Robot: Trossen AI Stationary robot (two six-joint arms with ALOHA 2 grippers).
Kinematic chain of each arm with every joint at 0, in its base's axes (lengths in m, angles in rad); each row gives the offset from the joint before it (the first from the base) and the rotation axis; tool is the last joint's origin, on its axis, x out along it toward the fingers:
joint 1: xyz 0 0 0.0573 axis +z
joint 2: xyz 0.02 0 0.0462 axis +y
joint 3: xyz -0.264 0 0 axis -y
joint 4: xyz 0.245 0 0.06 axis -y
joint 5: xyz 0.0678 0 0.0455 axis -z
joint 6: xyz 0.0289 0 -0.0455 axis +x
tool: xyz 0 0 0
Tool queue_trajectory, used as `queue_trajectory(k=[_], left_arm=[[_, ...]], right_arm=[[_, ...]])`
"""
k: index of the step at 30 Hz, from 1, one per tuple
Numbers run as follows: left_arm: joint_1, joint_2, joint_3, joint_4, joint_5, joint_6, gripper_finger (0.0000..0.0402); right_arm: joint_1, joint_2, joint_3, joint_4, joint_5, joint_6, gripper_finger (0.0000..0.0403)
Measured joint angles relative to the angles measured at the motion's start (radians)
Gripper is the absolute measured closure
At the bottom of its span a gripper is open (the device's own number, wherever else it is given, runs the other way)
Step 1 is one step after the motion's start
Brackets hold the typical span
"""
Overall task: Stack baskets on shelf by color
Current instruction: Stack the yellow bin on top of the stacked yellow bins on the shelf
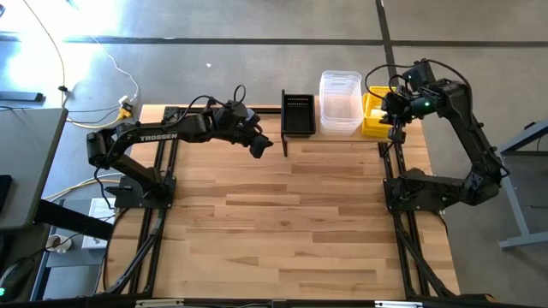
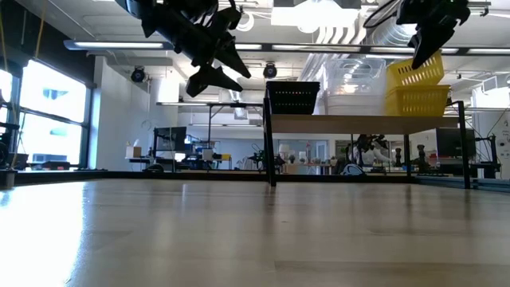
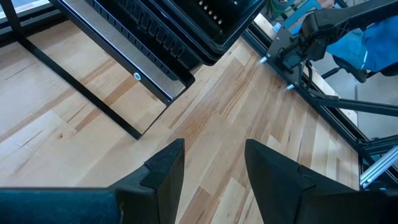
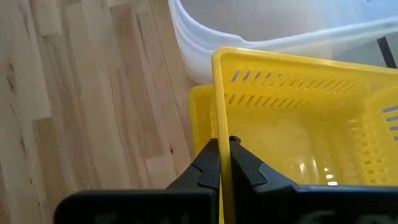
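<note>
Yellow plastic baskets (image 1: pixel 373 115) sit stacked at the right end of the shelf (image 2: pixel 362 123), and the top one is tilted, its rim pinched by the right gripper (image 4: pixel 224 163), whose jaws are clamped together on the thin wall. Just beside them stands a stack of clear tubs (image 1: pixel 340 103), and next along the plank sits the black basket (image 1: pixel 298 114). White letters reading TROSSEN run along the left arm (image 1: pixel 158 135); no other writing can be read. The left gripper (image 3: pixel 214 171) hangs above the table near the shelf's left end, its jaws apart and holding nothing. Pale wood planks make up the table (image 1: pixel 291 222), with black rails running down both sides. Beyond it the floor is grey concrete, with loose cables (image 1: pixel 94 51) at the left. Across the table, the room shows tall windows (image 2: pixel 44 112), ceiling ducts and distant desks
</note>
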Motion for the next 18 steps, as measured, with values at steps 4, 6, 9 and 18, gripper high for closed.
queue_trajectory(k=[4,6,9,18], left_arm=[[0.0,0.0,0.0,0.0,0.0,0.0,0.0243],[0.0,0.0,0.0,0.0,0.0,0.0,0.0243],[0.0,0.0,0.0,0.0,0.0,0.0,0.0243],[0.0,0.0,0.0,0.0,0.0,0.001,0.0243]], right_arm=[[0.0,-0.008,0.0,0.007,-0.037,-0.01,0.0402],[0.0,-0.01,0.0,0.018,-0.045,-0.018,0.0402],[0.0,-0.008,0.0,0.019,-0.039,-0.018,0.0402],[0.0,-0.007,0.0,0.031,-0.039,-0.004,0.04]])
